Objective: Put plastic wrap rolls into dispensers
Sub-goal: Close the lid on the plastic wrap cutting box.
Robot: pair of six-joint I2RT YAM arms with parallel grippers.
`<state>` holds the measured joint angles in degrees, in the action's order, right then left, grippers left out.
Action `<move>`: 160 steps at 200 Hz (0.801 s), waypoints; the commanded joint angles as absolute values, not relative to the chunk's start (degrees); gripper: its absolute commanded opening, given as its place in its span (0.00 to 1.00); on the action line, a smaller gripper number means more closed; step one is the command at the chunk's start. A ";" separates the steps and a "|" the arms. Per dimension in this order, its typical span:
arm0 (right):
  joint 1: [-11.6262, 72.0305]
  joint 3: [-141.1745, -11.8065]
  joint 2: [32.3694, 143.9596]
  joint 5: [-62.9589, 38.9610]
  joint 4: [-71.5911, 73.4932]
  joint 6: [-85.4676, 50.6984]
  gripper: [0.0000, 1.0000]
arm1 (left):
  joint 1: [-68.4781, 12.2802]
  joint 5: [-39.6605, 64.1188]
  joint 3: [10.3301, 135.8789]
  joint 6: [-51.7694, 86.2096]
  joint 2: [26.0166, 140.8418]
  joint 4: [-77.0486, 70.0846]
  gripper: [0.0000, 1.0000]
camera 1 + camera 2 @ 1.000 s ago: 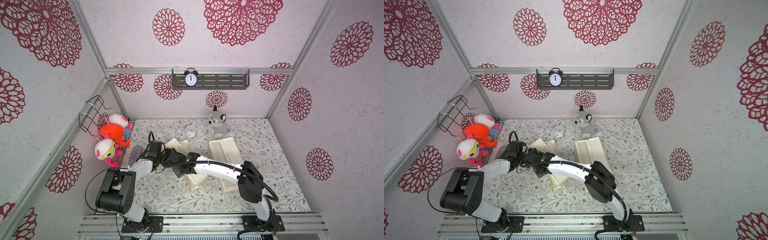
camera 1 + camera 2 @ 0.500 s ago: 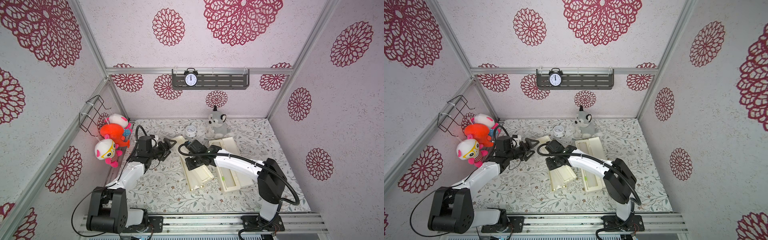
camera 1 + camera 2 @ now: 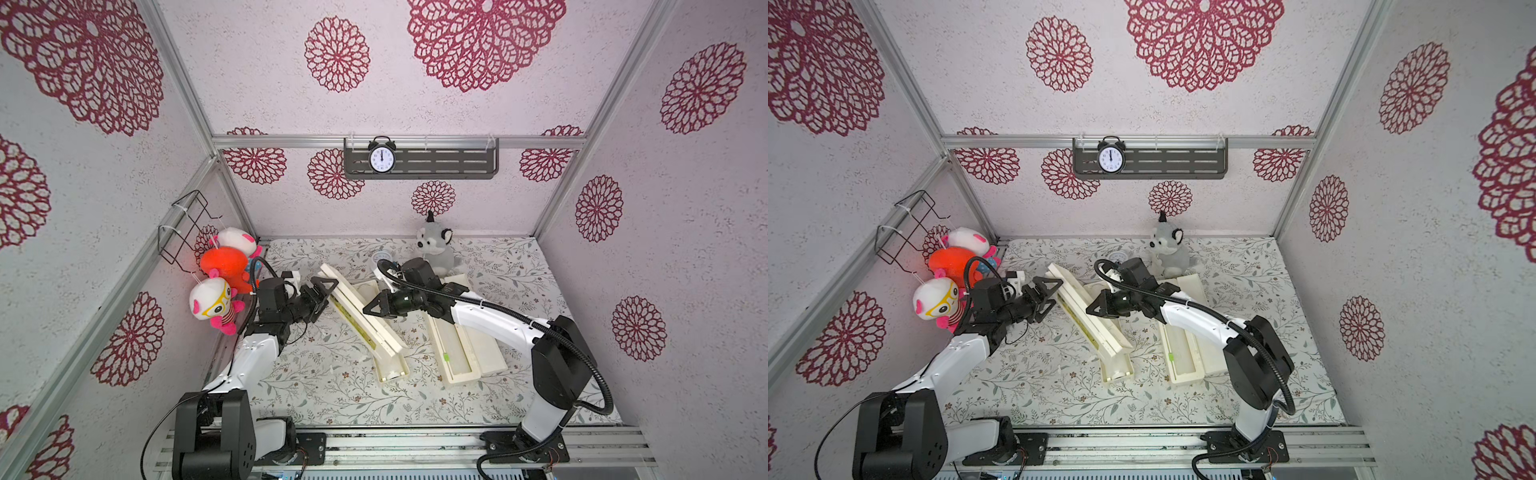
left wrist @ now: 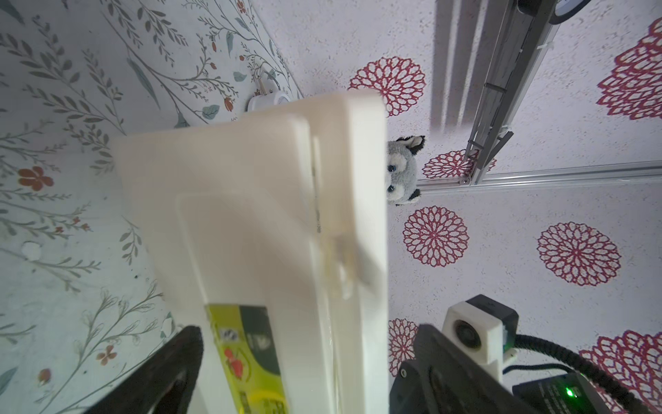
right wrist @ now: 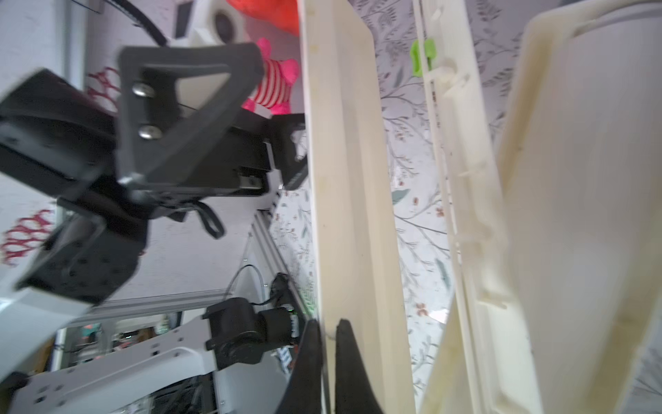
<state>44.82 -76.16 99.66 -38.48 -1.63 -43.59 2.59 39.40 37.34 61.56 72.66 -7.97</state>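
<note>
The main risk is the raised lid (image 3: pixel 347 298) of the left dispenser (image 3: pixel 392 368) getting away. It stands tilted on edge above its box, and only the right gripper (image 3: pixel 367 309) has it: the fingers (image 5: pixel 311 358) are pressed almost together, and the right wrist view shows them nipping the lid's thin free edge. That is a small bite on smooth plastic, so a slight twist of the wrist could let the lid drop shut or flop outward. The left gripper (image 3: pixel 328 294) is spread wide just beside the lid's outer face, where the yellow-green label (image 4: pixel 250 351) is, and grips nothing. With the two grippers so near each other on either side of the panel, a careless advance could knock them together. It could also shove the light box across the table (image 3: pixel 332 390), since nothing pins its base. This dispenser lies mid-table, its long axis running diagonally from the far left toward the near right, near end pointing at the table's front edge. The right dispenser (image 3: pixel 444 340) lies just beside it toward the table's right edge. Its long axis runs almost straight from back edge to front edge, and its lid is folded flat open on the side away from the left dispenser. I cannot tell whether the plastic wrap rolls already lie in the troughs.
</note>
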 commanded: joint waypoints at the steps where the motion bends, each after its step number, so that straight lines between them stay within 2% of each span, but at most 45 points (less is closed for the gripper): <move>1: 43.72 -74.07 97.10 -47.01 17.28 -54.66 0.00 | 3.43 40.65 36.18 62.48 72.44 -12.88 0.97; 41: 40.41 -60.39 99.48 -48.91 49.09 -76.48 0.00 | 3.26 40.52 34.72 62.02 72.39 -14.49 1.00; 76: 40.08 -56.11 105.45 -47.14 71.28 -92.33 0.00 | 1.93 39.96 33.13 62.79 75.22 -17.92 0.99; 126: 37.68 -47.27 109.93 -42.39 84.50 -102.76 0.00 | -2.12 36.74 35.41 59.83 79.78 -15.99 0.98; 160: 36.51 -42.71 108.99 -40.96 81.44 -101.41 0.00 | -4.38 35.71 36.23 60.48 83.33 -18.67 0.98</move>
